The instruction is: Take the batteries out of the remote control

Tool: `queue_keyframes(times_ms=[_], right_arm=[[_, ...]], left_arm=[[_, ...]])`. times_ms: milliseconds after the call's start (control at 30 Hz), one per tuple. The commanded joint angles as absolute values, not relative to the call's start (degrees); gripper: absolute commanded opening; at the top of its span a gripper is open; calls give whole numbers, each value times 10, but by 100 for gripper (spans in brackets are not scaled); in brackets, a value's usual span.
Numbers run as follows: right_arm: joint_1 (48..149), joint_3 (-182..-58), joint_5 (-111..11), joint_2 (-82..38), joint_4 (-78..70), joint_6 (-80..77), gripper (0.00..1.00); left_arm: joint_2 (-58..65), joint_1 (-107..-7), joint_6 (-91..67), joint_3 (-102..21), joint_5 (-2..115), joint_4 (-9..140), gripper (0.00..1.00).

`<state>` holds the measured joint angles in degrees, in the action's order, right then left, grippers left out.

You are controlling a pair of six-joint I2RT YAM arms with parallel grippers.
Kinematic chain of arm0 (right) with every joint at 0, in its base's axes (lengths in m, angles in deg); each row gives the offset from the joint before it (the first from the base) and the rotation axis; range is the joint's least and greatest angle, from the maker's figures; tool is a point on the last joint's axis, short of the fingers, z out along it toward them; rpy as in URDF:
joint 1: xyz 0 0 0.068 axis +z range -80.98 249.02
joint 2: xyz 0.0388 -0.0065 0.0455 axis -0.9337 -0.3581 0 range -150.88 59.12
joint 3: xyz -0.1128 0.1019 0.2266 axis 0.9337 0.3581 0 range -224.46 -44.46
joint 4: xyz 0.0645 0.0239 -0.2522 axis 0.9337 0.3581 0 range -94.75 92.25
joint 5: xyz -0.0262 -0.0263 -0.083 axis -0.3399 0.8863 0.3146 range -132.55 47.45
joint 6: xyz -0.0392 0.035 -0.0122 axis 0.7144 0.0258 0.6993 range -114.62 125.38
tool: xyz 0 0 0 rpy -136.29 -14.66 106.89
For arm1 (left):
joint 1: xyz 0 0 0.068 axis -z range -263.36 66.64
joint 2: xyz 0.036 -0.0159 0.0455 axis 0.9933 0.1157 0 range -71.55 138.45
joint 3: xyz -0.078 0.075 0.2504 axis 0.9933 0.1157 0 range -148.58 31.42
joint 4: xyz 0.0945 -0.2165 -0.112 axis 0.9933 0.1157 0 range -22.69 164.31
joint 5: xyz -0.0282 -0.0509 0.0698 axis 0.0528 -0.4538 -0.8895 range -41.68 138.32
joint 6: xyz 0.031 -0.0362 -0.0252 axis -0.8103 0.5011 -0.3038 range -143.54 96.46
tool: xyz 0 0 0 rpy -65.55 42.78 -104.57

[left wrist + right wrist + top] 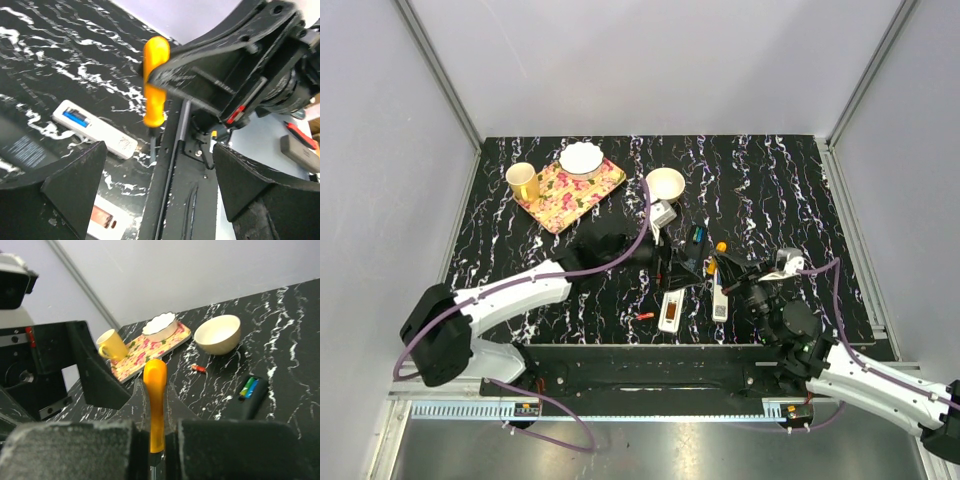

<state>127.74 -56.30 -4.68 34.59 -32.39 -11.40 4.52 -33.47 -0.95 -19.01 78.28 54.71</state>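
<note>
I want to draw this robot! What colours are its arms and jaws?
The left arm and right arm are white shells with black joints and bases. A purple cable runs along each. The jaws are chunky black wedges.

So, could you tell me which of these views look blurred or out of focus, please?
Left wrist: the tabletop looks streaked, and the left gripper's fingers are soft. Right wrist: the right gripper's fingers and the orange screwdriver handle are blurred, the bowl behind sharper. Top external: evenly lit and crisp throughout.
</note>
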Motion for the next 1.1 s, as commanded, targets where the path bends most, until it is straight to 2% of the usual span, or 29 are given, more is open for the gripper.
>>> queue_keyframes(times_ms=[0,133,267,367,400,500,533,567,733,833,867,933,967,1067], right_arm=[[1276,-587,-112,317,-350,-150,0],[1276,-587,-134,313,-378,-154,0],[1275,-586,-149,318,-388,-162,0],[1276,-583,-156,328,-392,-176,0],[1276,-582,-160,330,-394,-179,0],[1276,-582,-166,342,-395,-187,0],[1275,-583,-166,342,-394,-187,0],[1275,-584,-167,343,-394,-187,0],[1276,-607,-194,327,-369,-179,1],[1276,-644,-228,306,-315,-154,26],[1274,-654,-239,294,-302,-141,41],[1266,-679,-287,285,-277,-135,56],[1247,-686,-314,273,-273,-138,71],[1198,-717,-448,242,-257,-175,87]], left_arm=[[81,-311,15,-220,856,448,91],[111,-302,15,-246,837,462,89],[126,-301,26,-242,839,445,77],[131,-301,26,-241,834,440,61],[131,-301,26,-239,832,439,49],[122,-301,25,-232,824,441,22],[119,-301,21,-230,819,444,4],[113,-301,19,-227,811,449,0],[69,-324,13,-213,767,516,0],[40,-355,17,-205,771,568,0],[33,-361,13,-203,772,582,0],[2,-369,-9,-199,764,636,0],[-10,-370,-13,-189,758,649,0],[-54,-377,-25,-175,748,707,0]])
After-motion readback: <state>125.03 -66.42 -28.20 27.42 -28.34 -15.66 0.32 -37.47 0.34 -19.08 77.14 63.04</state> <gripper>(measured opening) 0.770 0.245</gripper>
